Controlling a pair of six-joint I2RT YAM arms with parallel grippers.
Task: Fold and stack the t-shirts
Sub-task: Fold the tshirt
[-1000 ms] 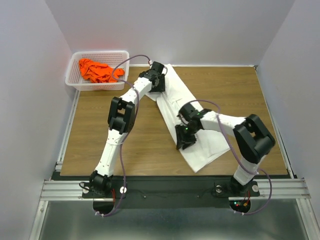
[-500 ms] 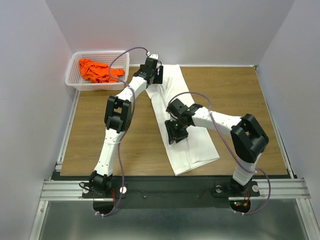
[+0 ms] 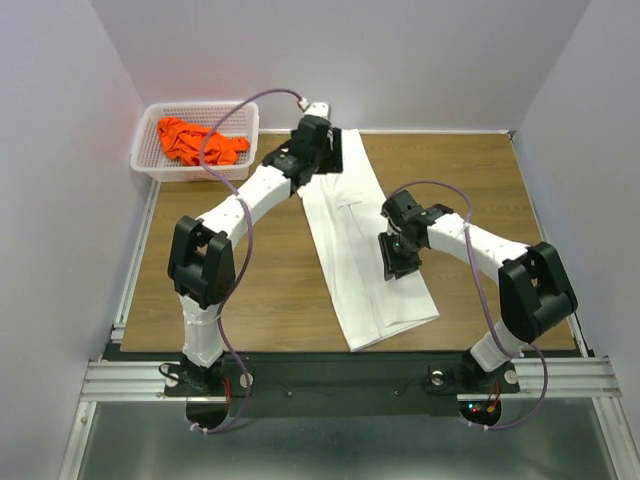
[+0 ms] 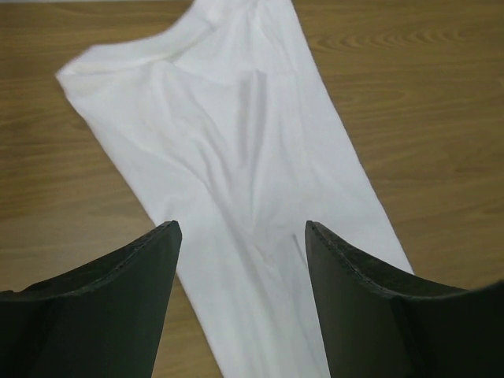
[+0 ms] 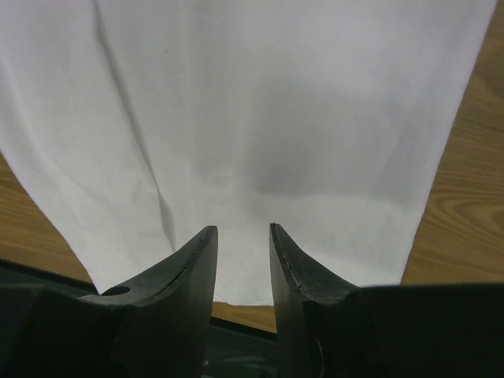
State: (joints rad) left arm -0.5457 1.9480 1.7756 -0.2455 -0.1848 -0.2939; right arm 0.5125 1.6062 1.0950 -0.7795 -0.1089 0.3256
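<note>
Left gripper (image 4: 240, 228) gapes wide and empty, white t-shirt (image 4: 236, 134) beneath it, arm stretched far; right gripper (image 5: 242, 230) narrowly parted (nothing between), arm bent.

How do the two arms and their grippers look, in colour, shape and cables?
Both the left arm and the right arm have white tube-like links with bulky black joints. A thin purple cable loops along each. The left gripper and right gripper each have two matte black fingers that taper to wedge tips.
</note>
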